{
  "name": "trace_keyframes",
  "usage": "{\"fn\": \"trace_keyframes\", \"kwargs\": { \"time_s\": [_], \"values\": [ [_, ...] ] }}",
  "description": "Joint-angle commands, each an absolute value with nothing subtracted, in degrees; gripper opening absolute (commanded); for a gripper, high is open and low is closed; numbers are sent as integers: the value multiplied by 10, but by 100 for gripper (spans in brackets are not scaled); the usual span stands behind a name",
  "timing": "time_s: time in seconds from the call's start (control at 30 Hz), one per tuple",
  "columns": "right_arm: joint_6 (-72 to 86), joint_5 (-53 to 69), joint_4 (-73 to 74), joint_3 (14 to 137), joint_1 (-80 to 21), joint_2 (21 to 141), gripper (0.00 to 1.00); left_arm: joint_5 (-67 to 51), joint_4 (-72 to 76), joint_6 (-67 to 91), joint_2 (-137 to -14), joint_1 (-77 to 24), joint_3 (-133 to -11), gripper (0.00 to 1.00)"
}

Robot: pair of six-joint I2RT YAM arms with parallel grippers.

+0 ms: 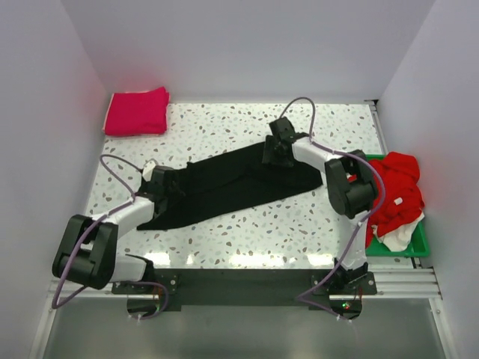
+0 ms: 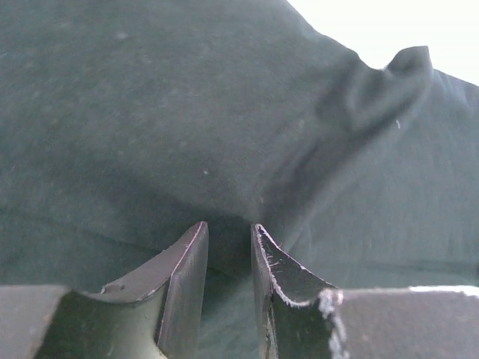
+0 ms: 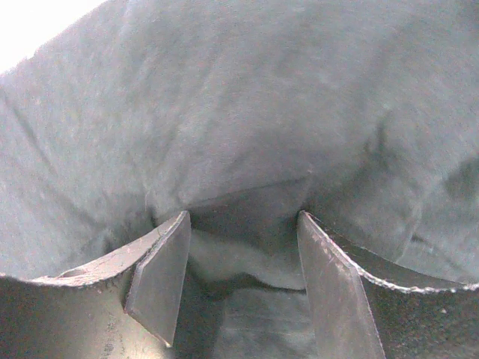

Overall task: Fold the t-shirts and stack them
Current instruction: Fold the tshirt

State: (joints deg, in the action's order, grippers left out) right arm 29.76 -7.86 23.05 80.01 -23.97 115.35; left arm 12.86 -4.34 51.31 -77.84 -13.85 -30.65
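Currently the task stands at an early-to-middle stage, as judged from the layout.

Progress
- One magenta t-shirt (image 1: 136, 112) lies folded flat at the far left corner of the tabletop (image 1: 224, 123). This item counts as done and marks the probable stack location.
- The black t-shirt (image 1: 232, 183) lies in the middle of the tabletop as a long, narrow diagonal band running from near left to far right. It appears to be narrowed lengthwise already, but it is not yet reduced to a compact packet and is well apart from the magenta one.
- The red t-shirts (image 1: 397, 191) and a white t-shirt (image 1: 398, 238) sit crumpled in a heap in the green tray (image 1: 420, 247) at the right edge. None of these is folded.
- Remaining work: complete the black fold, place it on the stack, then process the heap in the tray.

Tool state
- The left tool (image 1: 161, 183) sits at the near left end of the black t-shirt. In the wrist view its jaws stand close together, with a ridge of black cloth drawn into the narrow gap between them. This reads as a pinch on the cloth.
- The right tool (image 1: 273, 149) sits at the far right end of the same garment. Its jaws stand wider apart, and the black cloth lies beneath and beyond them, with both fingers (image 3: 161, 273) uncovered. This reads as open jaws over the cloth, not a grip.
- Neither tool touches any other garment.
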Motion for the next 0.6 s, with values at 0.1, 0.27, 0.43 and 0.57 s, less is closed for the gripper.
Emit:
{"fn": "trace_keyframes", "kwargs": {
  "time_s": [0.1, 0.27, 0.43, 0.57],
  "values": [
    [220, -43, 257, 1011, -226, 1308, 63, 78, -69, 591, -738, -202, -226, 34],
    [162, -1, 299, 1253, -227, 1457, 64, 28, -58, 670, -686, -267, -192, 38],
    [127, 29, 299, 1390, -226, 1534, 75, 15, -75, 652, -637, -286, -246, 47],
    [126, 15, 269, 1390, -227, 1505, 85, 107, -142, 552, -620, -287, -336, 55]
  ]
}}
